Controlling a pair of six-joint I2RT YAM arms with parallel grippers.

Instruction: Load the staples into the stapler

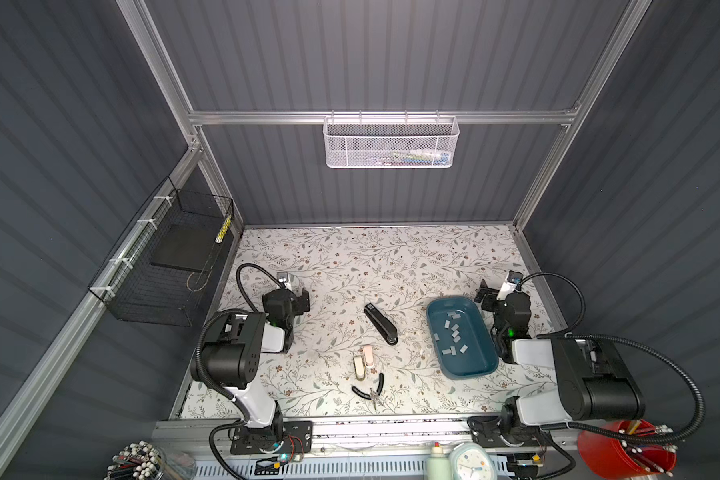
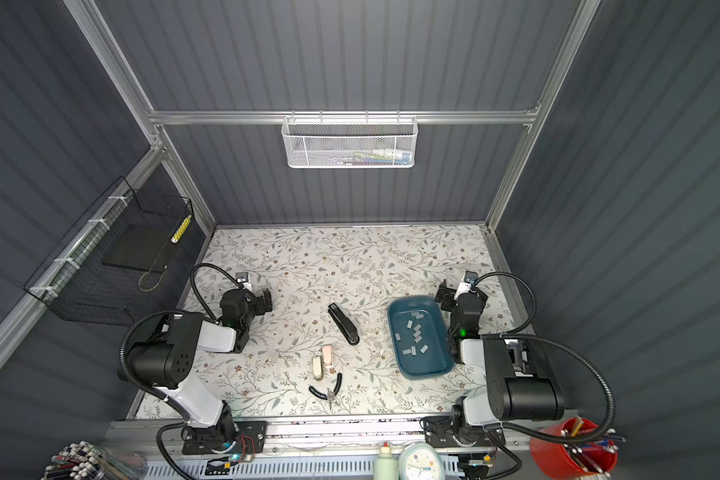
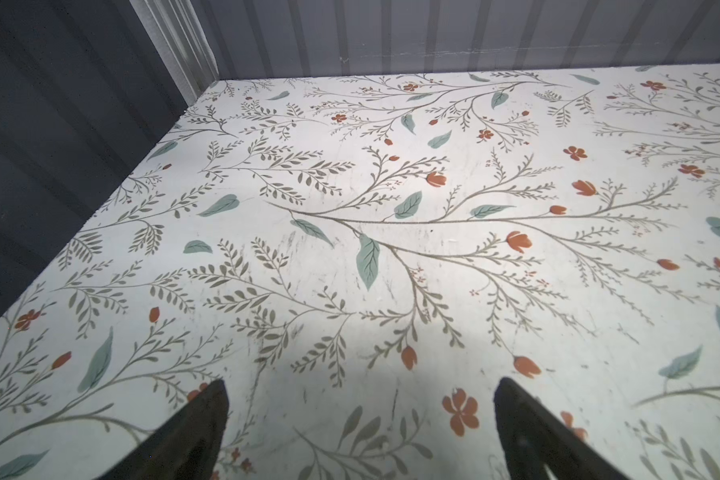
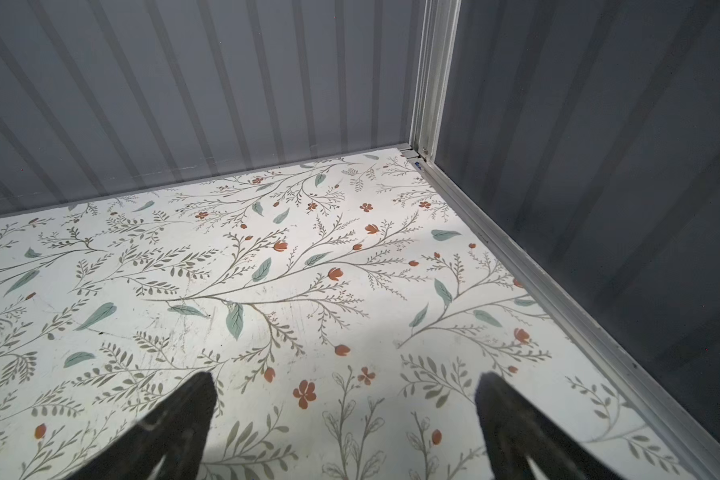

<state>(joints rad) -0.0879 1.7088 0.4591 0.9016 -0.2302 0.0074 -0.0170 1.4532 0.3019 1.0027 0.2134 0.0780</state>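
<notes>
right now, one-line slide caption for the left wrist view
Left gripper open and empty over the floral tabletop, grey ribbed wall behind.

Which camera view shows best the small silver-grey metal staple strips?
A top view: it looks down on the small silver-grey metal staple strips, scattered loose inside the dark teal plastic tray. Both top views show them nearly alike, though small. Both wrist views show none of them, only the floral-patterned tabletop.

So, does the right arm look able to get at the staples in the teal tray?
Probably yes: the right gripper stands open and empty just beside the teal tray, whose top is open, and nothing covers the staples.
</notes>
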